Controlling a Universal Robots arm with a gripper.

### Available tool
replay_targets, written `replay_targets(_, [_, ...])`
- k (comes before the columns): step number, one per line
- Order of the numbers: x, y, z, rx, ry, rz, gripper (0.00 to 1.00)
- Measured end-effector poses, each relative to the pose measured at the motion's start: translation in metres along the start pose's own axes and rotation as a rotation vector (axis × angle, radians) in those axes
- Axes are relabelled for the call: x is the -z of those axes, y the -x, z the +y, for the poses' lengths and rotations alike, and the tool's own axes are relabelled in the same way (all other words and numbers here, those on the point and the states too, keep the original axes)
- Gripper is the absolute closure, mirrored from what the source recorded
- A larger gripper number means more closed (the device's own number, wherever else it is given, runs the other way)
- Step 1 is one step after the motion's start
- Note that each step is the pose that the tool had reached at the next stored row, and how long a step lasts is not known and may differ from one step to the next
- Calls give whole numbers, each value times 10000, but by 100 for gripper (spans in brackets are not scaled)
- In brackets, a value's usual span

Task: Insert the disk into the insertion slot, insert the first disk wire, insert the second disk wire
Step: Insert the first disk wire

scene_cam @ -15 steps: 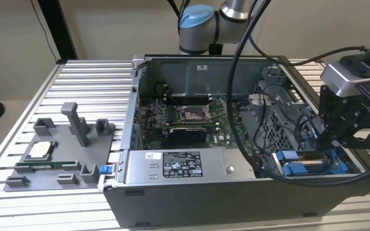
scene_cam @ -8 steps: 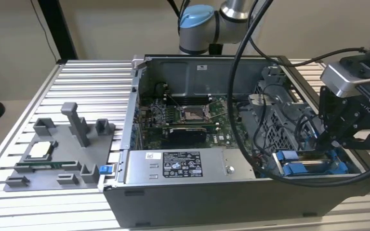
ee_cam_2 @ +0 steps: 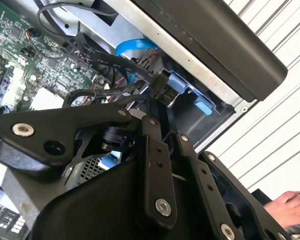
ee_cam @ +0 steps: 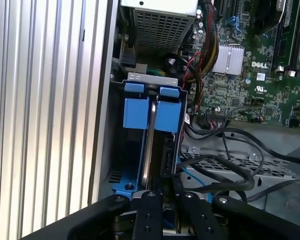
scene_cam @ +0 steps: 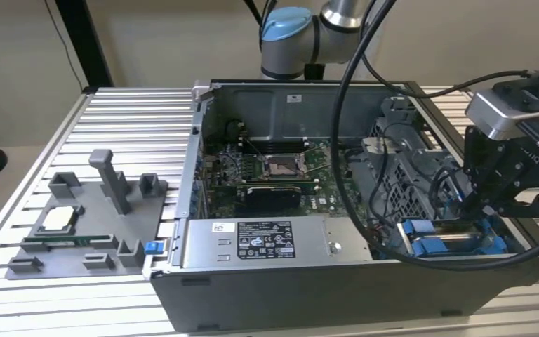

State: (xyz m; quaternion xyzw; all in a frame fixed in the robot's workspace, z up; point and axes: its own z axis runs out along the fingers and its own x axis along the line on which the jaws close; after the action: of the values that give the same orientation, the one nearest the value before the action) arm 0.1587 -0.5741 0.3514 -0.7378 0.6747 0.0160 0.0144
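Note:
The disk (ee_cam: 138,113) stands edge-on in the insertion slot (ee_cam: 104,160), its bright blue frame and tabs facing out of the bay; in the exterior view its blue frame (scene_cam: 441,246) lies at the case's front corner on the exterior view's right. My gripper (scene_cam: 490,205) hangs right over that bay. In both wrist views its fingers (ee_cam_2: 151,150) close together on a black connector (ee_cam_2: 159,89) of a flat black disk wire, held against the disk's end (ee_cam: 167,152). A blue wire (ee_cam_2: 135,47) curves just beyond it.
The grey labelled power-supply box (scene_cam: 260,243) and the motherboard (scene_cam: 274,172) fill the open case. A perforated metal cage (scene_cam: 410,172) and loose black cables (ee_cam: 230,170) crowd the bay. A grey fixture (scene_cam: 87,225) sits on the exterior view's left. A person's hand (ee_cam_2: 290,204) rests on the slatted table.

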Motion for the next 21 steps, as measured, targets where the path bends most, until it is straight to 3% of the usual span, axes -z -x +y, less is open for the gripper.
replay_targets(13, [-8,24,-2,-61,-2,0,100])
replay_targets(21, [-53,39,-4,-322,-13,-1,100])
